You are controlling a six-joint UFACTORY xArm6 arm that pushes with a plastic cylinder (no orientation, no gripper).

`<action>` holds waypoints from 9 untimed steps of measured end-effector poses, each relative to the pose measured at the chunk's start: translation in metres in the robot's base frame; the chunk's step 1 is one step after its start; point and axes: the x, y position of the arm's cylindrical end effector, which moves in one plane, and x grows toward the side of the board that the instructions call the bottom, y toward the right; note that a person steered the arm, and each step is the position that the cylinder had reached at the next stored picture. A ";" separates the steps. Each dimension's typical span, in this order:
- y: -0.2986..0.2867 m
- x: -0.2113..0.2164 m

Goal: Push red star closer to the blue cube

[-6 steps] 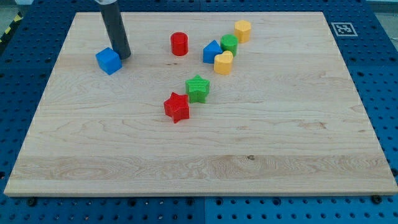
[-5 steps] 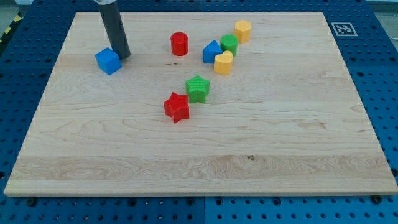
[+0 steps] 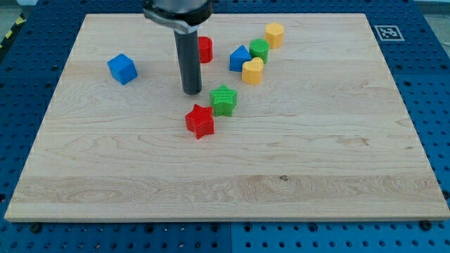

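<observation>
The red star (image 3: 200, 121) lies near the board's middle, touching the green star (image 3: 223, 100) at its upper right. The blue cube (image 3: 121, 68) sits alone at the view's upper left. My tip (image 3: 191, 91) rests on the board just above the red star and left of the green star, a small gap from both. It stands well to the right of the blue cube. The rod partly hides the red cylinder (image 3: 205, 49) behind it.
A blue triangular block (image 3: 240, 57), a green cylinder (image 3: 259, 49), a yellow heart-like block (image 3: 252, 71) and a yellow hexagonal block (image 3: 274, 34) cluster at the upper middle right. The wooden board (image 3: 316, 154) lies on a blue pegboard table.
My tip has moved from beside the blue cube to the right and down, now just above the red star. No block has moved.
</observation>
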 end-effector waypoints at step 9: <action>-0.033 0.079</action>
